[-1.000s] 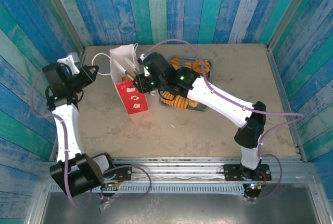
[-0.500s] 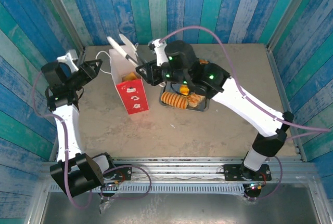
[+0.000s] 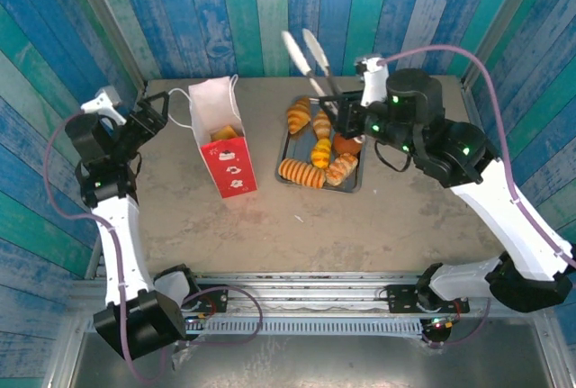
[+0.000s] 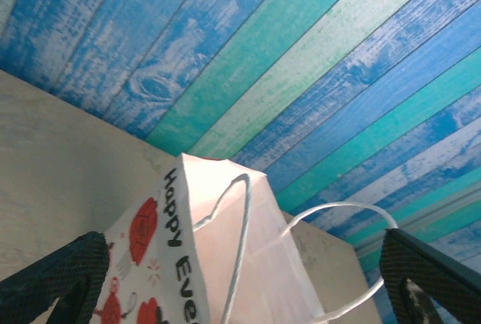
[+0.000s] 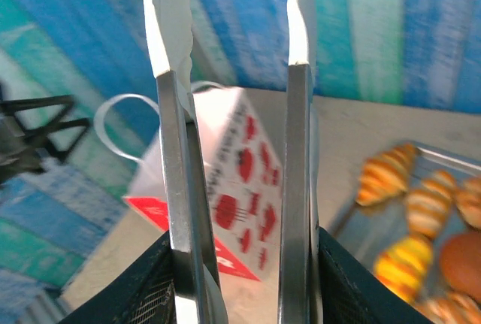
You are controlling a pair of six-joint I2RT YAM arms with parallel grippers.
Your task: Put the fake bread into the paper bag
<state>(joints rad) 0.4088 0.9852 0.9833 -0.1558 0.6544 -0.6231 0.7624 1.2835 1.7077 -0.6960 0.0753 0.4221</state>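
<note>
Paper bag (image 3: 219,111) interior mostly hidden, perhaps bread (image 3: 225,133) inside, tongs (image 5: 177,151) cropped

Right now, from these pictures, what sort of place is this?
Probably a robot test cell staged as a bakery: painted plank walls, left arm and right arm bolted to a table, toy pastries on a tray.

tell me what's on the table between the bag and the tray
Nothing: the top view shows a bare strip of table between the bag and the tray.
</note>
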